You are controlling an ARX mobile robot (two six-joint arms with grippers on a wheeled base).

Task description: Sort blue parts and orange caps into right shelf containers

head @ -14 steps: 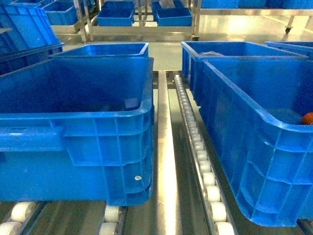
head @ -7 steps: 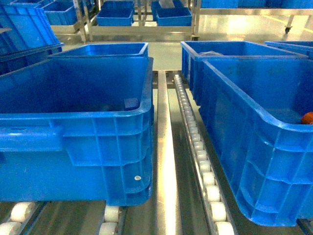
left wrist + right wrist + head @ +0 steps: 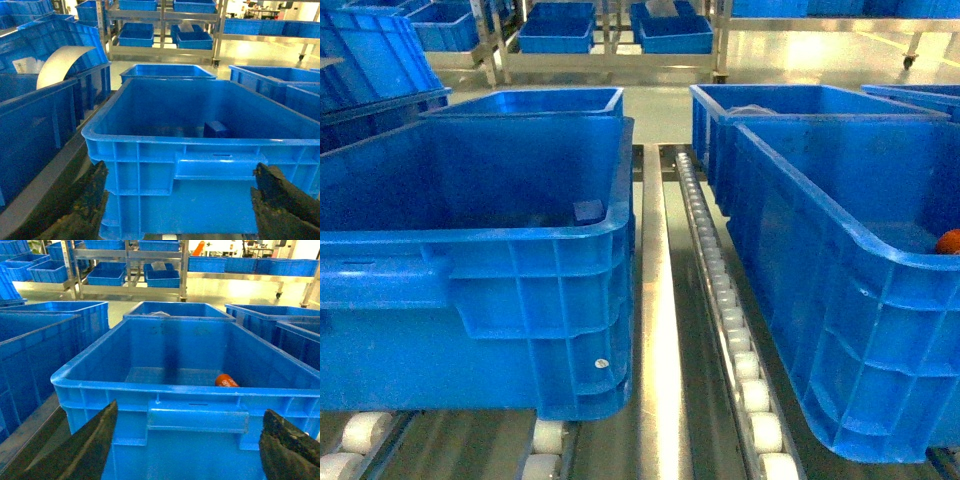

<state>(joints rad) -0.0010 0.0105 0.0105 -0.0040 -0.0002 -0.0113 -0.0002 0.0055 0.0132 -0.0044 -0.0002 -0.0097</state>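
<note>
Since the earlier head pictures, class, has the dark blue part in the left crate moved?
No. The blue part sits in the same spot against the left crate's right inner wall, just behind its near rim, as before.

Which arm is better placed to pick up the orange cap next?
The right. Its open gripper faces the crate holding the orange cap. The left gripper faces the other crate, which holds a blue part.

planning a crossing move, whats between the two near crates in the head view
In the head view, a bare steel rail and a white roller track run between the left crate and the right crate; nothing lies on them.
</note>
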